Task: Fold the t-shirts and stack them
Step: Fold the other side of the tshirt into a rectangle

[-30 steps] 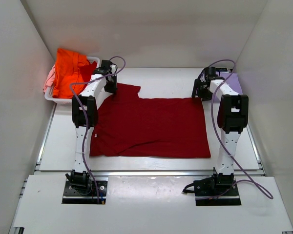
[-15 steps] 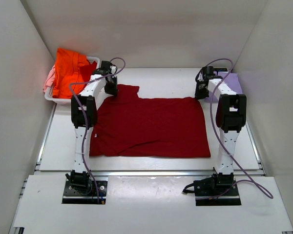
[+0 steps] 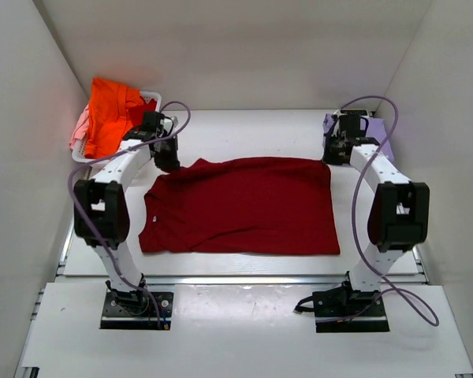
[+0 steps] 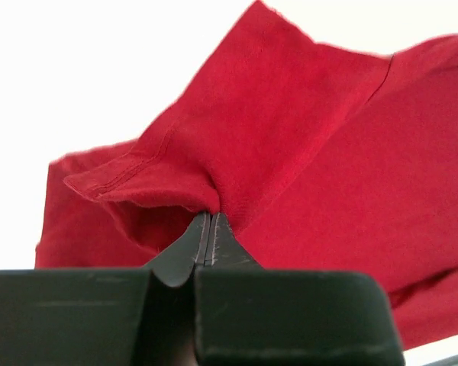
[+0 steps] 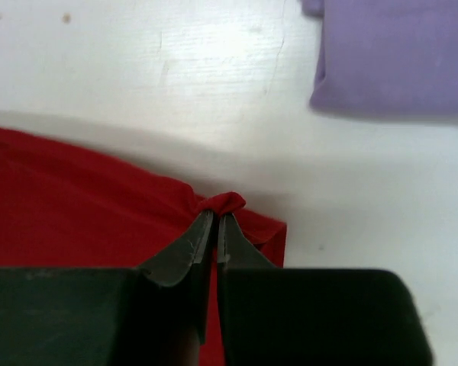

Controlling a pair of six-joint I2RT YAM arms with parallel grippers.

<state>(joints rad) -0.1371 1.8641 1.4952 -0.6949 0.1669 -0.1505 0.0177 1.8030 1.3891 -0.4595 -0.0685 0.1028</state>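
A large dark red t-shirt (image 3: 244, 206) lies spread on the table. My left gripper (image 3: 169, 161) is shut on its far left sleeve (image 4: 214, 164), which is lifted and bunched. My right gripper (image 3: 332, 155) is shut on the shirt's far right corner (image 5: 225, 203), pinching a small fold of cloth. A folded lavender t-shirt (image 5: 397, 57) lies at the far right, partly hidden behind the right arm in the top view (image 3: 381, 135). An orange t-shirt (image 3: 110, 114) and a pale pink one (image 3: 79, 126) hang in the basket.
A white slatted basket (image 3: 151, 98) stands at the far left against the wall. White enclosure walls close in on three sides. Purple cables loop from both arms.
The right gripper closed on the shirt's far right corner. The left arm swung outward, lifting the sleeve. The right arm also shifted right.
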